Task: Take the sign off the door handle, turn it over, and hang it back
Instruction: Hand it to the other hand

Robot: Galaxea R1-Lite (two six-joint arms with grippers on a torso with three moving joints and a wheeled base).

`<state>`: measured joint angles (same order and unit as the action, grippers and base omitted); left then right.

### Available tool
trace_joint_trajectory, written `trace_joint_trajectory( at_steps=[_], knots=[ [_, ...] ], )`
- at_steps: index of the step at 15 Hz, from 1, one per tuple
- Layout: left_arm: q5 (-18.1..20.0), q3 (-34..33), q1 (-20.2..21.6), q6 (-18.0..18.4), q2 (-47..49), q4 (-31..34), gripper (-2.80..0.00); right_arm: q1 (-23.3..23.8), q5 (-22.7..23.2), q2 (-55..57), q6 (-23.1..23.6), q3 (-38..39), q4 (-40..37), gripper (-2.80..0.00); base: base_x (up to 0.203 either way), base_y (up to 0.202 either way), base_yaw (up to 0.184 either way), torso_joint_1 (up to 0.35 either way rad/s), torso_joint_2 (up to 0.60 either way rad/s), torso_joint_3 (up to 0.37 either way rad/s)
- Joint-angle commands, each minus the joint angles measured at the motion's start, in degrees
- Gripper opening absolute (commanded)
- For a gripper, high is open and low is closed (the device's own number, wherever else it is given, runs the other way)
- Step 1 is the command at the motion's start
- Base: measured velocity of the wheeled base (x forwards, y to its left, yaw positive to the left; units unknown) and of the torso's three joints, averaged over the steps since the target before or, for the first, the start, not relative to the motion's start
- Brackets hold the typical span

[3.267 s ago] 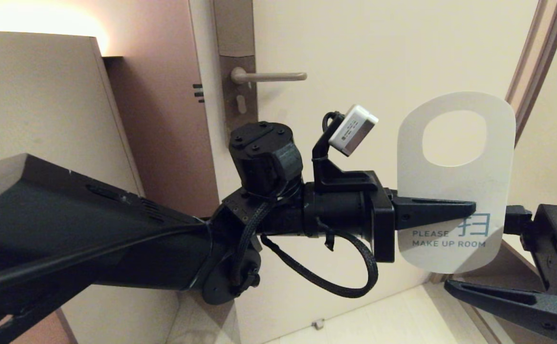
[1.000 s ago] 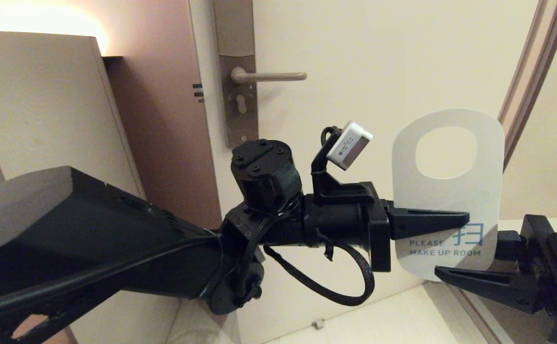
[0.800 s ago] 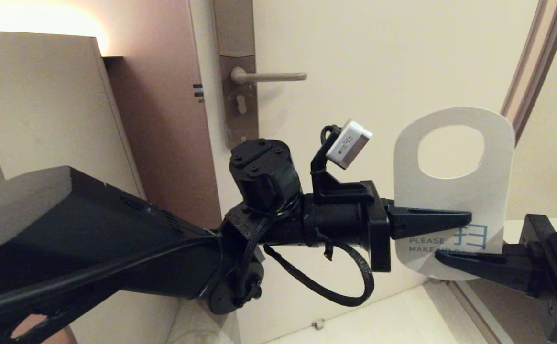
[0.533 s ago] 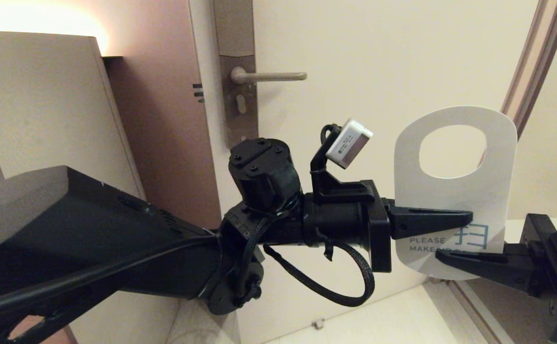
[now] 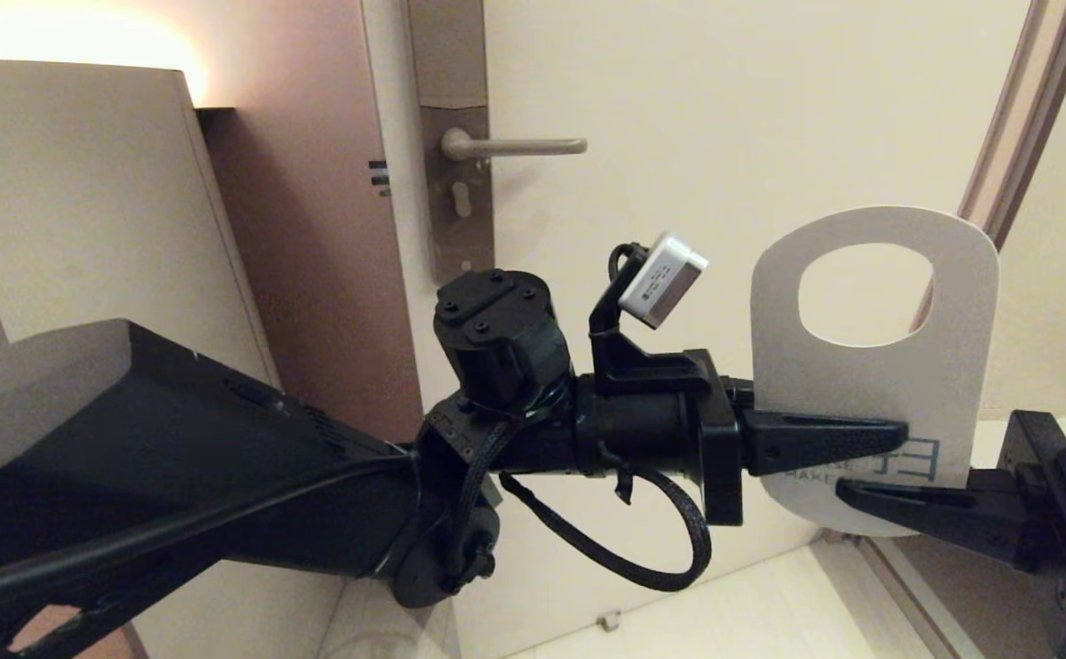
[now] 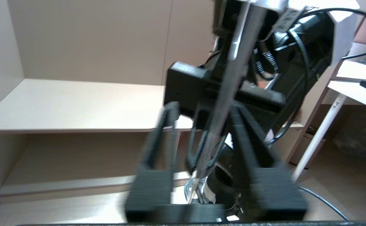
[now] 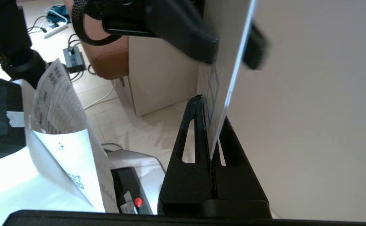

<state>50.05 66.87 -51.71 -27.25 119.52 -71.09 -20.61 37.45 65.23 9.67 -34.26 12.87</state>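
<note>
The sign (image 5: 871, 384) stands upright at the right, white side facing me, oval hole on top. My right gripper (image 5: 848, 494) is shut on its lower edge; in the right wrist view (image 7: 212, 110) the fingers pinch the sign (image 7: 230, 47) edge-on. My left gripper (image 5: 899, 428) reaches across the sign's lower part from the left. In the left wrist view its fingers (image 6: 157, 138) are spread apart, with the sign (image 6: 233, 69) between them and untouched. The door handle (image 5: 523, 145) is bare, up and to the left of the sign.
The lock plate (image 5: 457, 192) sits on the cream door (image 5: 725, 110). A tall beige cabinet (image 5: 75, 201) stands at the left and the door frame (image 5: 1017, 119) at the right. A printed paper sheet (image 7: 63, 125) lies near my right arm.
My right gripper rose from below and closed on the sign's lower edge. My left gripper's fingers then spread and let go. The sign stayed about where it was.
</note>
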Motion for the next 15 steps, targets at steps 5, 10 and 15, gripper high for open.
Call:
trace_joint_trajectory(
  at_steps=[5,10,15],
  knots=[
    [0.05,-2.21,0.24,-0.48,-0.47,-3.08,0.00,-0.48,0.26,-0.34,0.09,0.24,0.11,-2.80,0.000,0.000,0.000,0.000,0.00,0.000],
    [-0.03,-7.71,4.89,-0.15,-4.01,-3.17,0.00,-0.48,0.26,-0.37,0.09,0.24,0.13,-2.80,0.000,0.000,0.000,0.000,0.00,0.000],
    [0.07,-14.22,10.83,0.87,-9.67,-3.18,0.00,-0.48,0.26,-0.02,0.09,0.51,0.13,-2.80,0.000,0.000,0.000,0.000,0.00,0.000]
  ],
)
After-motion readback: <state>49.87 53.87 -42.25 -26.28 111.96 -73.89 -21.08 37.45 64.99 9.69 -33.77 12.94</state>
